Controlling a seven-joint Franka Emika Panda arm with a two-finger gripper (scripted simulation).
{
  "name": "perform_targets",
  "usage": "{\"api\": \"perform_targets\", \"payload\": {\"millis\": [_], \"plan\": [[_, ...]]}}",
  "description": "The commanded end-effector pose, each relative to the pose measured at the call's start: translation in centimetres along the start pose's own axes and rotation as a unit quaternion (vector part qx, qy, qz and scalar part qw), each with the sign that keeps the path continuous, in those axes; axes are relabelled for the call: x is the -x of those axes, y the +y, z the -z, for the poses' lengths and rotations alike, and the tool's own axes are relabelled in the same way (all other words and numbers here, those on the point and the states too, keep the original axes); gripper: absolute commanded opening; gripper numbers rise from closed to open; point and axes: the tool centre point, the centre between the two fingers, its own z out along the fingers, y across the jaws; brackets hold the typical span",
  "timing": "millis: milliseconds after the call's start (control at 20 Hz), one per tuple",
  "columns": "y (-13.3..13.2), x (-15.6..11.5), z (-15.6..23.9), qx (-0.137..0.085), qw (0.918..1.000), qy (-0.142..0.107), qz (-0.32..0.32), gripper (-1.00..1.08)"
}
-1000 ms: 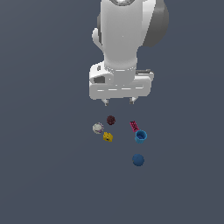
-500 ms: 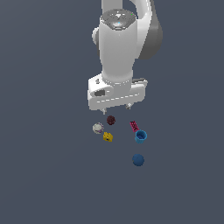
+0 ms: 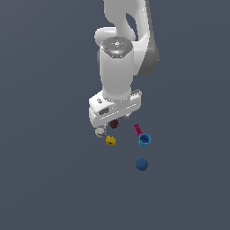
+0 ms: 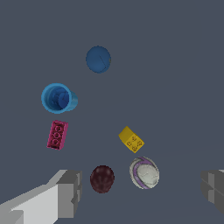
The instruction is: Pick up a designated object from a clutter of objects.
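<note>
The designated object, a tiny bright yellow blocky lump [image 3: 110, 140], lies on the grey floor; it also shows in the wrist view [image 4: 131, 140]. Close around it are a whitish speckled ball [image 3: 100, 131] [image 4: 144, 173] and a dark maroon ball [image 3: 114, 123] [image 4: 102, 178]. My gripper [image 3: 115, 120] [image 4: 142, 189] hangs open and empty above the maroon and whitish balls, just short of the yellow lump. Its fingers [image 4: 70, 192] stand wide apart, touching nothing.
A pink-red bar [image 3: 137, 129] [image 4: 57, 134], a blue cup [image 3: 144, 140] [image 4: 58, 98] and a blue ball [image 3: 142, 164] [image 4: 98, 59] lie towards the exterior view's right of the yellow lump. The floor [image 3: 54, 179] is plain grey.
The arm has come down towards the clutter, and the hand now sits just over the maroon ball. The gripper stays open. The objects have not moved.
</note>
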Motion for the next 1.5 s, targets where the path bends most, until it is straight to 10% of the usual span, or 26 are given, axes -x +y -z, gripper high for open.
{"api": "perform_targets", "payload": {"millis": [0,600,1450], "plan": [[0.3,0.0,-1.2,0.002,0.9995,0.000,0.033,1.00],[1.6,0.4,-6.6,0.006,0.9822,-0.002,0.188,1.00],[2.3,1.4,-13.2,0.006,0.9280,0.001,0.372,1.00]]}}
